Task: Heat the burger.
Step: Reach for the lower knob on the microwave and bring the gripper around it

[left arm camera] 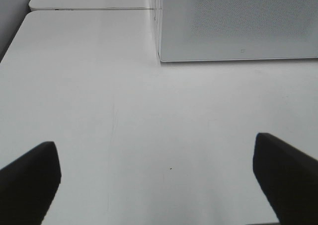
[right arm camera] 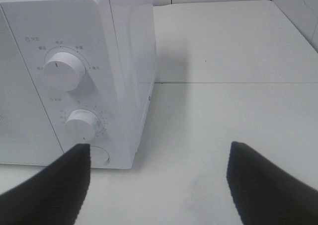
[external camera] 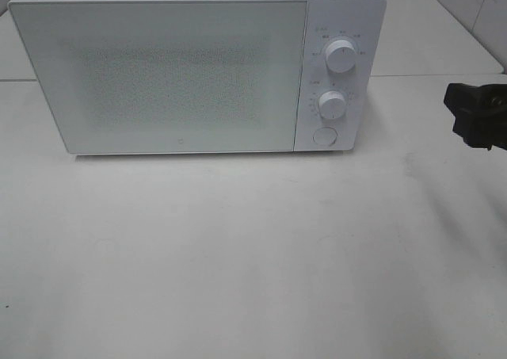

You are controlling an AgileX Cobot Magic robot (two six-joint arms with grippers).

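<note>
White table (external camera: 238,256) bears a closed microwave (external camera: 158,74). Wrist views show left gripper (left arm camera: 154,145) and right gripper (right arm camera: 159,148) spread wide, holding nothing. Overhead catches only the right.

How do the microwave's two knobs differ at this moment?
The upper knob looks bigger than the lower knob. The upper knob has a few text labels around it, while the lower knob has a ring of fine ticks. The upper knob's marker line points up the panel, and the lower knob's can't be seen. Both are white, round and on the microwave panel.
</note>
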